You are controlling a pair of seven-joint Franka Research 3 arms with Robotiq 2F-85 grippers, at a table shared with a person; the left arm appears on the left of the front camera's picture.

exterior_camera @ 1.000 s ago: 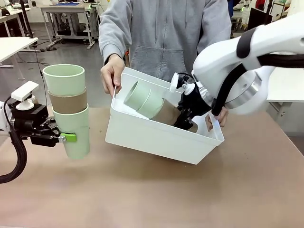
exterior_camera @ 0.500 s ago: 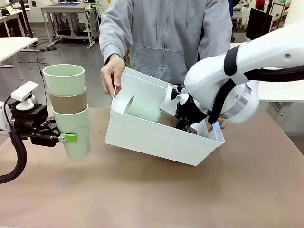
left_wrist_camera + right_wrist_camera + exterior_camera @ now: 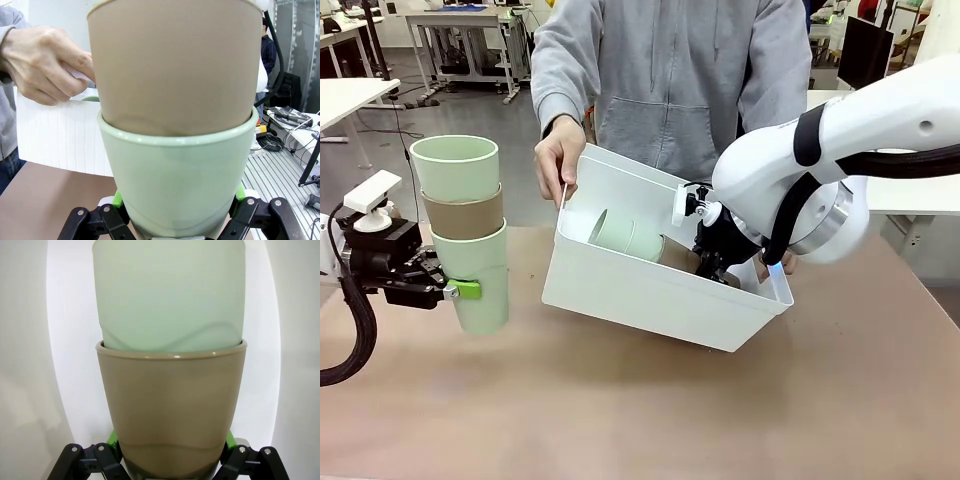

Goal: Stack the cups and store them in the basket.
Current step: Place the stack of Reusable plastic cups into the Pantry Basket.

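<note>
My left gripper (image 3: 450, 291) is shut on the bottom mint cup (image 3: 482, 285) of an upright stack held above the table's left side. A tan cup (image 3: 465, 215) and a second mint cup (image 3: 455, 165) are nested in it. The left wrist view shows that gripper (image 3: 177, 212) clamping the mint cup (image 3: 180, 175) under the tan one (image 3: 175, 65). A person tilts the white basket (image 3: 650, 295) toward me. Inside it my right gripper (image 3: 705, 262) is shut on a tan cup (image 3: 675, 255) lying on its side, with a mint cup (image 3: 625, 235) nested in it. The right wrist view shows the gripper (image 3: 170, 452), the tan cup (image 3: 170, 400) and the mint cup (image 3: 170, 295).
One hand (image 3: 558, 160) of the person grips the basket's left end, the other hand (image 3: 786, 263) its right end behind my right arm (image 3: 820, 150). The brown table (image 3: 640, 420) lies bare in front of the basket. Other tables stand in the room behind.
My right gripper has pushed its stack of cups lower and deeper into the basket. The left arm and its stack have not moved.
</note>
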